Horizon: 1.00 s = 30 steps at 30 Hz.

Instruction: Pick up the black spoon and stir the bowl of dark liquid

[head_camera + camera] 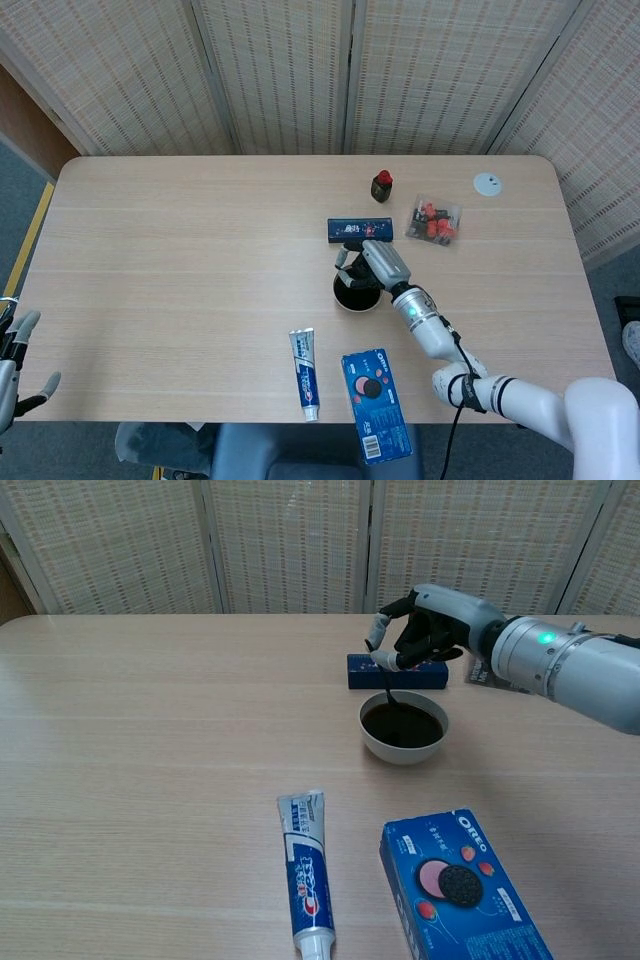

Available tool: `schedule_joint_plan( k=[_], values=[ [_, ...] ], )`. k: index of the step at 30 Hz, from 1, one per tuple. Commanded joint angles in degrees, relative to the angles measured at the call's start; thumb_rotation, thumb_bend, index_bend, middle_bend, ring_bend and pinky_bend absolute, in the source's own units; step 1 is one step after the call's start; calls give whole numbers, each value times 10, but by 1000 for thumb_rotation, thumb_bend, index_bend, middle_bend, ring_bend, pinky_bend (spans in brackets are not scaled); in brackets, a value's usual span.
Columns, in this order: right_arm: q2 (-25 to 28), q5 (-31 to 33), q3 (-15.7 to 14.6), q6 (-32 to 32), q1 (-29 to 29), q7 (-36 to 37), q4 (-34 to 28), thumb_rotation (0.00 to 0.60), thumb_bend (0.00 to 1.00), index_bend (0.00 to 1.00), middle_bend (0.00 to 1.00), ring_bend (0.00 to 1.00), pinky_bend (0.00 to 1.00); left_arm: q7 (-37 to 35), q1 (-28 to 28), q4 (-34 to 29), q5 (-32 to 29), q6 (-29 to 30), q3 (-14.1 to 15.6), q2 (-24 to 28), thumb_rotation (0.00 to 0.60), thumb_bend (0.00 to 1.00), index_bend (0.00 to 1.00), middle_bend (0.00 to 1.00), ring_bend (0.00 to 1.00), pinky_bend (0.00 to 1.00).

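My right hand (425, 630) hovers over the white bowl of dark liquid (403, 727) and pinches the black spoon (388, 688) between thumb and a finger. The spoon hangs almost straight down, its lower end dipped in the liquid at the bowl's left side. In the head view the right hand (372, 260) covers the top of the bowl (357, 293), and the spoon is hidden there. My left hand (15, 365) sits off the table's left front corner, fingers spread and holding nothing.
A dark blue box (397, 672) lies just behind the bowl. A toothpaste tube (308, 872) and an Oreo box (460, 890) lie at the front. Farther back are a small dark bottle with a red cap (382, 186), a snack bag (434, 220) and a white disc (488, 183).
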Motion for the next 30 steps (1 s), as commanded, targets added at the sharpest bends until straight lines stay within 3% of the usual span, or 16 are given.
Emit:
schedule_joint_plan(
  k=[1, 14, 24, 30],
  values=[
    [-21, -3, 1, -13, 6, 35, 26, 600, 499, 712, 1000, 1000, 1000, -1, 0, 1, 0, 0, 0, 0, 600, 261, 0, 0, 0, 0],
    [-53, -53, -25, -11, 0, 148, 79, 600, 504, 715, 1000, 1000, 1000, 0, -2, 2, -1, -6, 0, -1, 600, 260, 0, 0, 0, 0],
    [-31, -78, -53, -2, -19, 173, 76, 600, 508, 716, 1000, 1000, 1000, 1, -1, -2, 2, -5, 2, -1, 600, 260, 0, 0, 0, 0],
    [-17, -74, -53, -3, -23, 170, 86, 600, 513, 722, 1000, 1000, 1000, 0, -4, -2, 5, -9, 3, -3, 600, 260, 0, 0, 0, 0]
  ],
)
